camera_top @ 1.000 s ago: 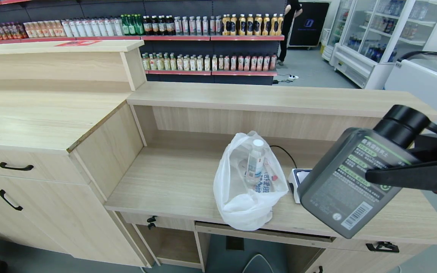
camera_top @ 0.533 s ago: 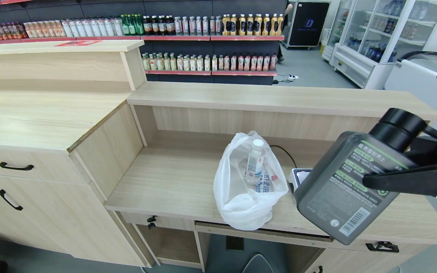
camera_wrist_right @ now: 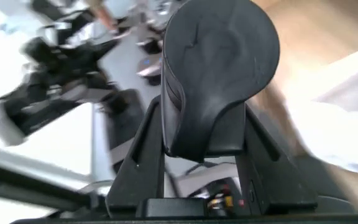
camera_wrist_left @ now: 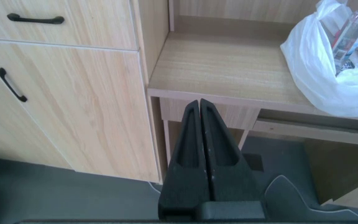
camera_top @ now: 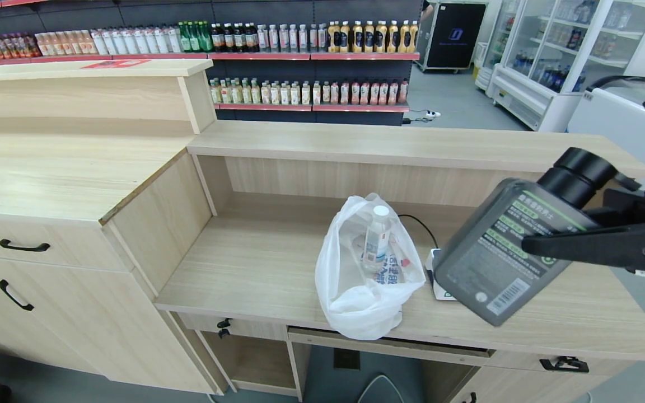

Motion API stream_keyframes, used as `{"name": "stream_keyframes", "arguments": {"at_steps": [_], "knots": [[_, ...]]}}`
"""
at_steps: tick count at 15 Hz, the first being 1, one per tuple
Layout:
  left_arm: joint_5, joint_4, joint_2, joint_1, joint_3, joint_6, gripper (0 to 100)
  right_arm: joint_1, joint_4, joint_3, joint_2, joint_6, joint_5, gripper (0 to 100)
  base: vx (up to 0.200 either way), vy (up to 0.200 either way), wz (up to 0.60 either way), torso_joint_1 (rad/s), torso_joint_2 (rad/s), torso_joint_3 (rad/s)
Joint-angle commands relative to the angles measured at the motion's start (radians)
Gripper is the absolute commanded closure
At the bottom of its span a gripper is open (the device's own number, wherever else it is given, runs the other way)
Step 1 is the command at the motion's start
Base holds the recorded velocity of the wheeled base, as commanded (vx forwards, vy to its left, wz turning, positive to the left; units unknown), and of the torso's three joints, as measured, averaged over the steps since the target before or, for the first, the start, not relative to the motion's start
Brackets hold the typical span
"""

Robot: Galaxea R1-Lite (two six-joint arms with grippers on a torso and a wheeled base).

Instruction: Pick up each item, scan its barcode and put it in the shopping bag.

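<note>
The left gripper [camera_wrist_left: 199, 104] is showing two matte black fingers [camera_wrist_left: 188, 143], each tapering from a broad base to a narrow tip and carrying a sunken triangular panel. The right gripper [camera_top: 546, 246] is wearing the same black finish, its long wedge-shaped finger bearing a small round screw [camera_top: 644, 251]; tiny yellow and red markings [camera_wrist_right: 225, 200] are sitting in the background behind it

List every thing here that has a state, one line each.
dark bottle: held off the counter, tilted, cap on, barcode side toward the head camera
right gripper: shut on the dark bottle
left gripper: shut, empty
shopping bag: standing on the counter, mouth open
clear bottle: upright inside the bag, capped
scanner: on the counter beside the bag, partly hidden by the dark bottle
drawer: shut
</note>
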Motion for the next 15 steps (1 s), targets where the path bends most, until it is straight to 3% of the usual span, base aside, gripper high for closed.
{"name": "stream_keyframes", "arguments": {"at_steps": [1, 3, 5, 7, 10, 15], "knots": [[0.001, 0.000, 0.000, 0.001, 0.000, 0.000, 100, -0.057, -0.047, 0.043, 0.024, -0.071, -0.085, 100, 0.000, 0.000, 0.00, 0.000, 0.00, 0.000], [0.001, 0.000, 0.000, 0.001, 0.000, 0.000, 100, -0.199, -0.139, 0.112, 0.082, -0.295, -0.193, 100, 0.000, 0.000, 0.00, 0.000, 0.00, 0.000], [0.001, 0.000, 0.000, 0.001, 0.000, 0.000, 100, -0.431, -0.328, 0.192, 0.162, -0.589, -0.196, 100, 0.000, 0.000, 0.00, 0.000, 0.00, 0.000], [0.001, 0.000, 0.000, 0.001, 0.000, 0.000, 100, -0.566, -0.494, 0.269, 0.209, -0.781, -0.199, 100, 0.000, 0.000, 0.00, 0.000, 0.00, 0.000], [0.001, 0.000, 0.000, 0.001, 0.000, 0.000, 100, -0.632, -0.652, 0.290, 0.262, -0.859, -0.193, 100, 0.000, 0.000, 0.00, 0.000, 0.00, 0.000], [0.001, 0.000, 0.000, 0.001, 0.000, 0.000, 100, -0.670, -0.731, 0.287, 0.328, -1.075, -0.186, 100, 0.000, 0.000, 0.00, 0.000, 0.00, 0.000]]}}
